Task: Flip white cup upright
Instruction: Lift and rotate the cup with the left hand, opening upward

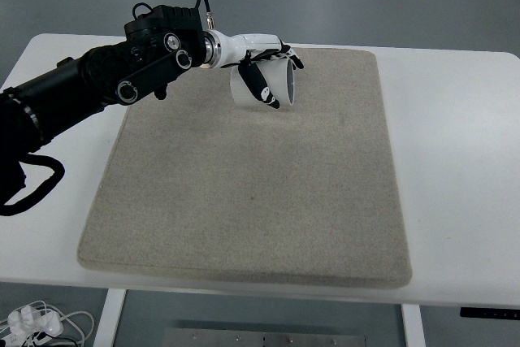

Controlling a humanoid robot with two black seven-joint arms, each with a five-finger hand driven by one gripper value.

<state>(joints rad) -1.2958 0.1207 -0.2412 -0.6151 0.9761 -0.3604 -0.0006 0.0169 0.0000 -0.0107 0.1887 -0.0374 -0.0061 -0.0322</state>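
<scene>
left hand (264,67) wrapped around the one white cup (265,84), far end of the mat

one cup, tilted on its side, fingers across its side. one beige mat (244,176) on one white bench (455,160). cables (41,323) below cut off.

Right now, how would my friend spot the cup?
Find the big beige felt mat on the white table. At its far edge, the black-armed left hand wraps a small white plastic cup lying sideways. It is the only object on the mat.
</scene>
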